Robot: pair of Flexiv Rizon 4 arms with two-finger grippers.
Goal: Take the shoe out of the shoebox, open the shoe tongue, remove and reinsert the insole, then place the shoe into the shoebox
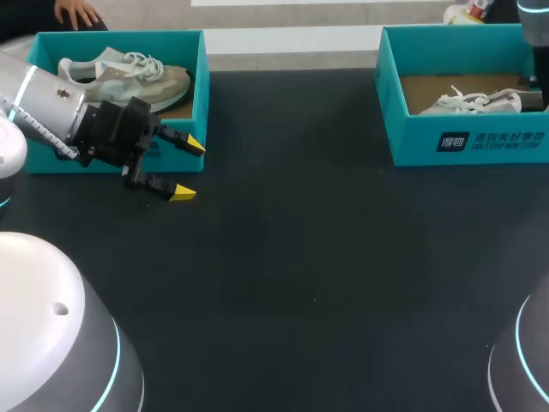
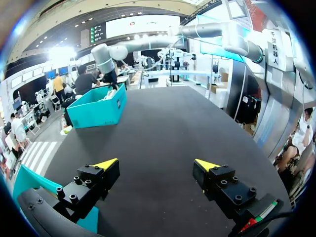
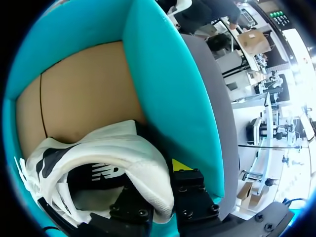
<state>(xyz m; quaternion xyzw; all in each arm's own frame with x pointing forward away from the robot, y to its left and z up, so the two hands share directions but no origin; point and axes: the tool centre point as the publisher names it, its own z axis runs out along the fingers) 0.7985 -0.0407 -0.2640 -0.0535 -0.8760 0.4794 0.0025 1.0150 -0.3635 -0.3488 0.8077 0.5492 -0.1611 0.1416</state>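
At ten o'clock on the table (image 1: 300, 257), the left box (image 1: 120, 36) holds a grey shoe (image 1: 129, 79). The left gripper (image 1: 189, 170) hangs just in front of the box, fingers spread wide on nothing. At two o'clock the right box (image 1: 463, 142) holds a white shoe (image 1: 476, 101) with dark markings. The right wrist view best shows the right gripper (image 3: 158, 185), which pinches that shoe's padded heel rim inside the box.

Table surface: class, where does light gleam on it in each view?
Head view: table dark and matte, hardly any gleam. Left wrist view: broad pale sheen ahead of the left gripper. Right wrist view: an evenly lit grey strip beside the shoebox; shoe interior shadowed.
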